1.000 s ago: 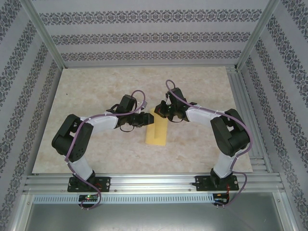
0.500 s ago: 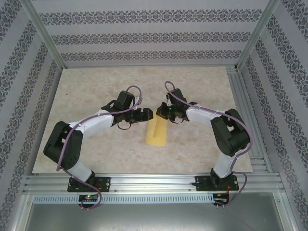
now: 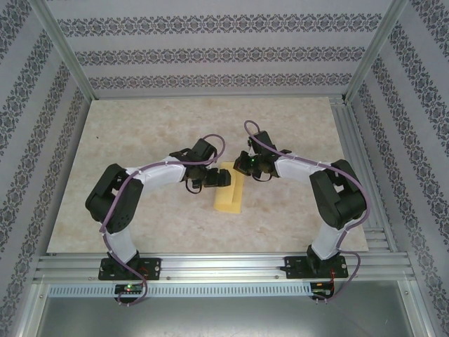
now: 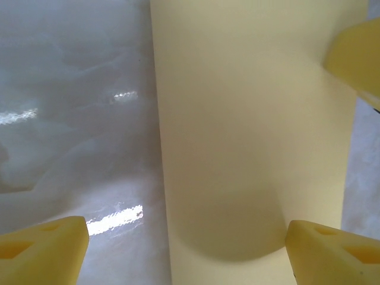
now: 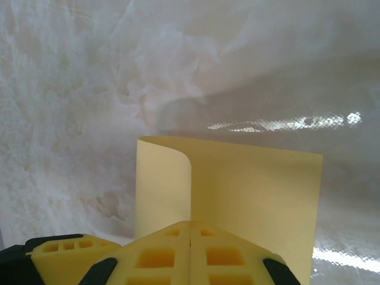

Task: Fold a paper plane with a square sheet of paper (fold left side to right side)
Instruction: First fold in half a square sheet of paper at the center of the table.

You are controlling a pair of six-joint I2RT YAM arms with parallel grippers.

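The square sheet of paper [image 3: 228,191] lies folded over into a narrow yellow strip on the table's middle. My left gripper [image 3: 217,178] hovers low over its left half, open. In the left wrist view the paper [image 4: 249,119] runs up between the wide-apart fingertips [image 4: 44,252], with nothing held. My right gripper [image 3: 242,167] is at the strip's far end, shut. In the right wrist view its gripper [image 5: 190,249] sits with pads pressed together at the paper's [image 5: 255,196] edge. The top layer's left part curls upward. The right gripper's yellow finger [image 4: 356,56] shows over the paper.
The marble-patterned tabletop [image 3: 140,126] surrounds the paper. Aluminium frame rails [image 3: 224,265] run along the near edge and the right side. Patterned walls enclose the back and sides.
My left gripper has opened wide and moved right and down over the paper's left side, its elbow swinging back. The right gripper has barely moved and stays shut.
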